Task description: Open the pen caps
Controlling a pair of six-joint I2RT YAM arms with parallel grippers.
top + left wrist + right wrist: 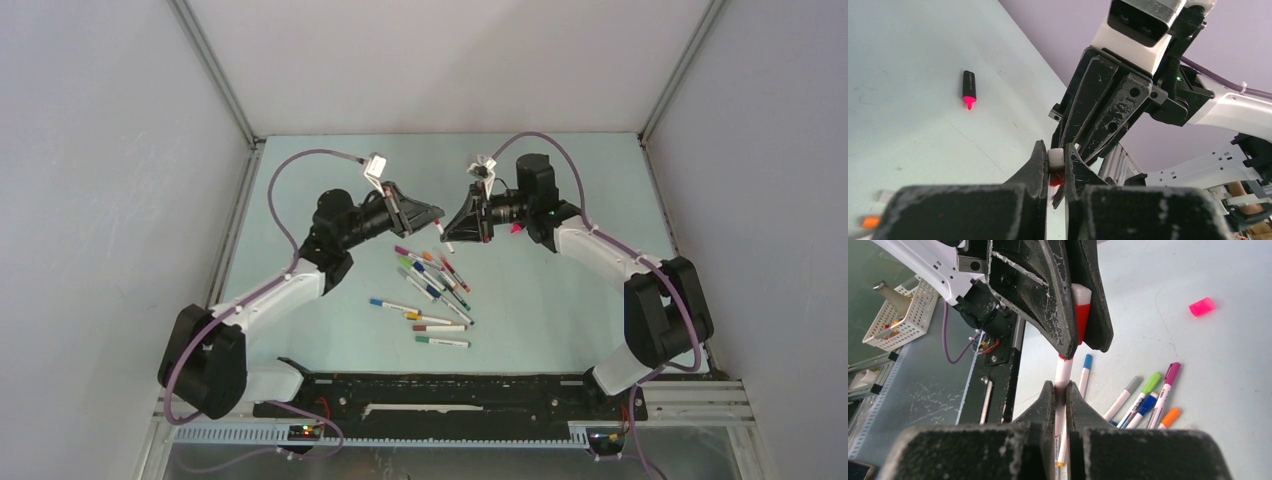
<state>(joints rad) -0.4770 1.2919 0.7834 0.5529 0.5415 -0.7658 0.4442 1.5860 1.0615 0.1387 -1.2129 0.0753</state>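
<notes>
**Top external: both arms meet on one pen, mid-table**

- Left arm (270, 295) reaches in from the near left, elbow bent, wrist angled toward centre. Right arm (610, 250) mirrors it from the near right. The two fingertip sets nearly touch, raised above the table (560, 300).
- Left gripper (1055, 160): fingers pressed together on the red cap (1081, 315) of the red-capped pen (1064, 371). The white end plug shows just above the red.
- Right gripper (1062, 390): fingers clamped on that pen's white barrel, just below the cap. Barrel runs straight from one gripper to the other.
- Right wrist view shows a thin red ring where the barrel leaves the left fingers. Can't tell whether the cap is seated or partly off.
- Loose pens (435, 280) lie in a rough fan on the table below and just near of the grippers, with a few more singly nearer the bases. Caps on the ones I can see: blue, grey, green, magenta, orange.
- Black highlighter (968, 89) lies alone on the table, pink tip bare.
- Pink highlighter cap (1202, 306) lies by itself, apart from the pen cluster.
</notes>
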